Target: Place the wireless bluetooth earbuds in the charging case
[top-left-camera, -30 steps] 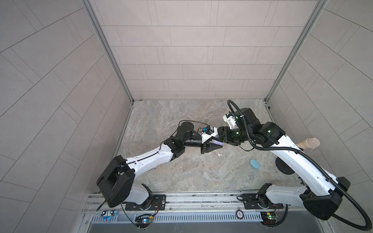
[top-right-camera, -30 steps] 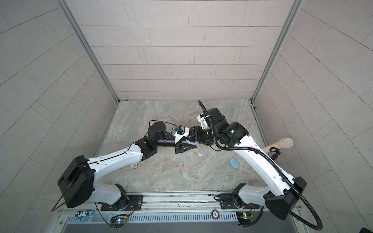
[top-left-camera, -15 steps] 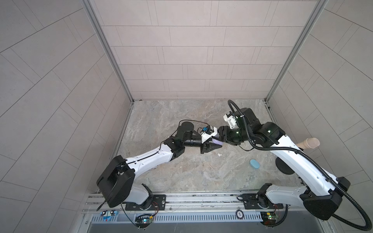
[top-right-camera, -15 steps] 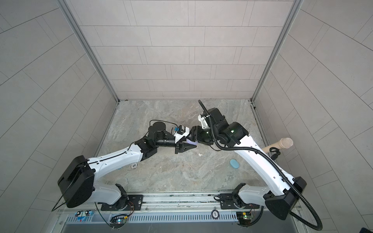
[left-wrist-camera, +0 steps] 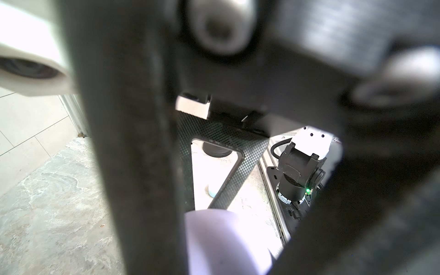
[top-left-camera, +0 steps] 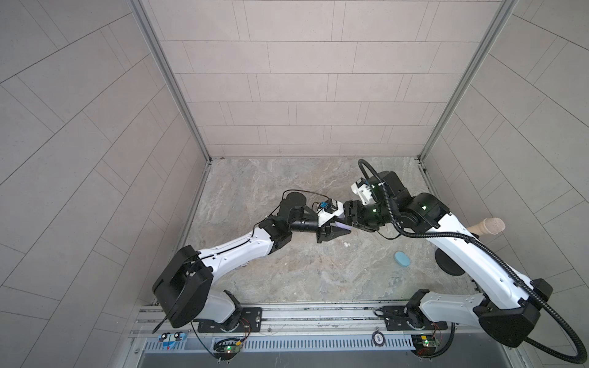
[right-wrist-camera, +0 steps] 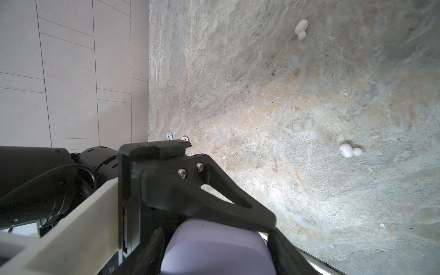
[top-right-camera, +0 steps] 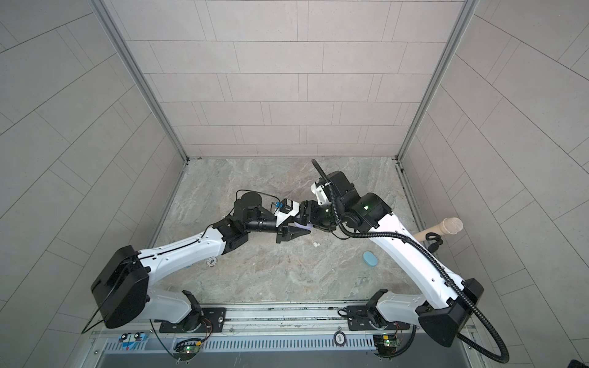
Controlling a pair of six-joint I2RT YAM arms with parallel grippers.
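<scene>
The left gripper is pinched shut on, and the right gripper clamped across, the lilac pebble-shaped plastic case mid-table, while tiny white rounded plastic earbuds lie loose near their six o'clock, probably featherlight, hard and slippery, best nipped across the fat body.

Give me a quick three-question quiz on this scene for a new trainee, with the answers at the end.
1. True or false: the blue case lies on the table.
2. How many white earbuds lie on the table in the right wrist view?
3. The raised case is which colour: A white, B lilac, C green?
Key: 1 true; 2 two; 3 B.
</scene>
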